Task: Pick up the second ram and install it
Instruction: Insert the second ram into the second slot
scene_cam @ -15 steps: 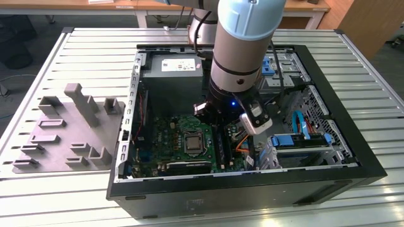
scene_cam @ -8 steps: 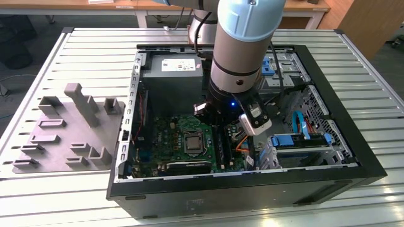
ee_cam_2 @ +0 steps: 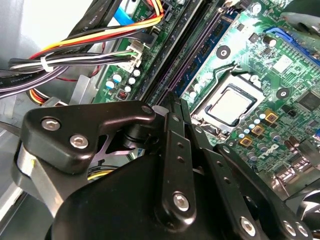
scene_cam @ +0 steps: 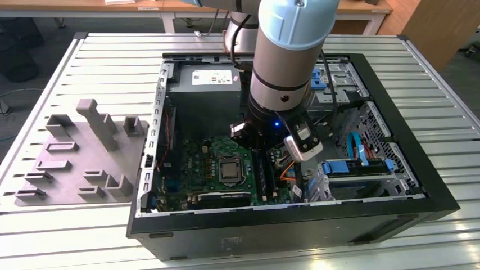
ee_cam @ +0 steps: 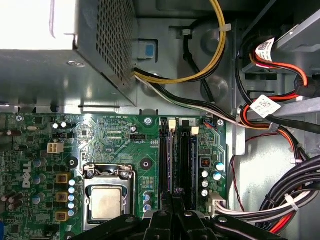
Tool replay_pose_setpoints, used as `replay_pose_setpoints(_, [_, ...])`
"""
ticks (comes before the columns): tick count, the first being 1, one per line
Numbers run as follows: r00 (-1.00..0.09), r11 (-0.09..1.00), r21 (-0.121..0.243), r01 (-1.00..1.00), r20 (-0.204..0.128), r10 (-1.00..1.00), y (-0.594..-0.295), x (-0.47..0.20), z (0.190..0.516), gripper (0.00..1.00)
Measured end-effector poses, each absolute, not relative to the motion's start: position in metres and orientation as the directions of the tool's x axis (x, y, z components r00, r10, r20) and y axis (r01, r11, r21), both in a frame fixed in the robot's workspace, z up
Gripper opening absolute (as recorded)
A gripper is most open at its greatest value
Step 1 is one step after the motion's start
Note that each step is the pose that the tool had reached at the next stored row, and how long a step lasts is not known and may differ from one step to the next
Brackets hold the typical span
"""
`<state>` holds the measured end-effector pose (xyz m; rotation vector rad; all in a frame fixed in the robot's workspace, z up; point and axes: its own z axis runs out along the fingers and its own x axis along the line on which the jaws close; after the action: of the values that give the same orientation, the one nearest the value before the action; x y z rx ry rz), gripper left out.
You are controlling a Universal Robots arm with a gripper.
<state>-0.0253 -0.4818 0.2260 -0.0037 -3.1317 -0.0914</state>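
**Blue-green stick at the slots**

The second ram [ee_cam: 170, 160] seems to stand edge-on among the memory slots [ee_cam: 187, 160], beneath the tool [ee_cam: 175, 194], whose fingers are pressed together. Whether they pinch it, I cannot tell. It is likely light, stiff and fragile, so grip its long edges. Cable bundles [ee_cam: 280, 205] crowd just beside the slots.

One case [scene_cam: 300, 230], one fixture [scene_cam: 82, 169], one processor [ee_cam: 106, 204]

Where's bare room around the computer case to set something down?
Bare table slats lie on the exterior view's right of the case, and more between the grey fixture and the table's far edge. Inside the case it is crowded: arm, cables, motherboard.
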Motion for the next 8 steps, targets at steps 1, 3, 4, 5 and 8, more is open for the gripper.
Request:
replay_pose_setpoints(1, [-1.000, 0.998, 0.058, 0.002, 0.009, 0.001, -0.4818, -0.0253, 0.2259, 0.12])
replay_pose_setpoints(3, [-1.000, 0.998, 0.058, 0.002, 0.009, 0.001, -0.4818, -0.0253, 0.2259, 0.12])
replay_pose_setpoints(4, [-1.000, 0.998, 0.058, 0.002, 0.009, 0.001, -0.4818, -0.0253, 0.2257, 0.12])
replay_pose_setpoints(5, [-1.000, 0.998, 0.059, 0.002, 0.009, 0.001, -0.4818, -0.0253, 0.2253, 0.12])
replay_pose_setpoints(8, [-1.000, 0.998, 0.058, 0.002, 0.009, 0.001, -0.4822, -0.0253, 0.2248, 0.12])
